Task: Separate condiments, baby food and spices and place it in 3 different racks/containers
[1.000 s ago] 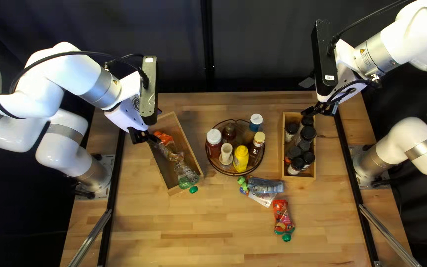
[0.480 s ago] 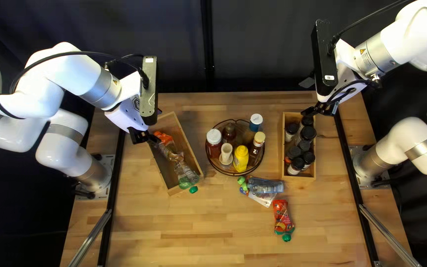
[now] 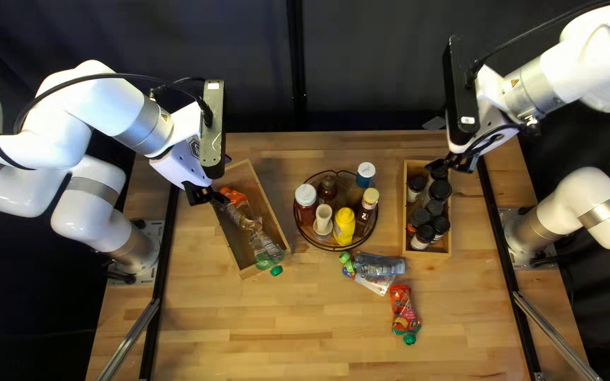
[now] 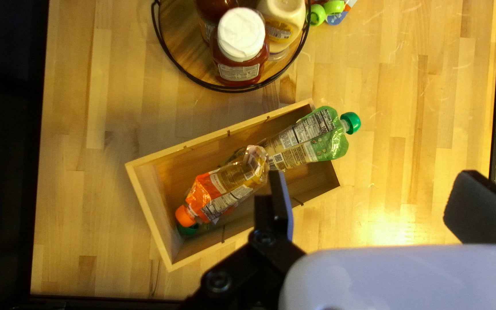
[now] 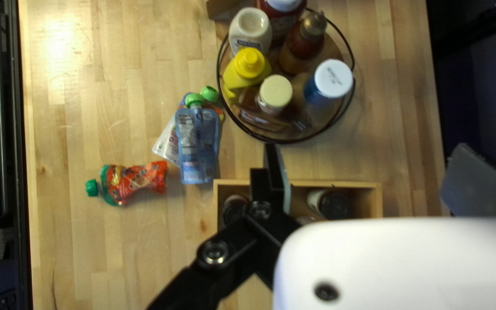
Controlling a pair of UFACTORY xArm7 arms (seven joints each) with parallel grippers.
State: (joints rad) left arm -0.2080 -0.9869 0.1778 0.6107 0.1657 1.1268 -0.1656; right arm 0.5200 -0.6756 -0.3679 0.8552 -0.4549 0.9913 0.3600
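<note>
"Right gripper [image 5: 368, 166]: state?"

"Fingers apart, nothing gripped. Spice box [image 5: 328, 183] beneath."

"Blue squeeze pouch [image 5: 198, 146]?"

"Outside the finger gap, just beyond the box's end, atop a white pouch [image 5: 167, 142]. Red pouch [image 5: 136, 181] farther out."

"Step, next move?"

"Judged: baby food sorting. Align over blue, descend, close; destination pouch box [image 4: 219, 135], well apart."

Table [image 3: 262, 353] with boxes [image 3: 425, 253], rack [image 4: 179, 28], perhaps three pouches [image 3: 402, 303]

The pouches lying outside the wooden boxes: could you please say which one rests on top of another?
The blue pouch; it partly covers the whitish pouch, while the red pouch lies directly on the table.
</note>
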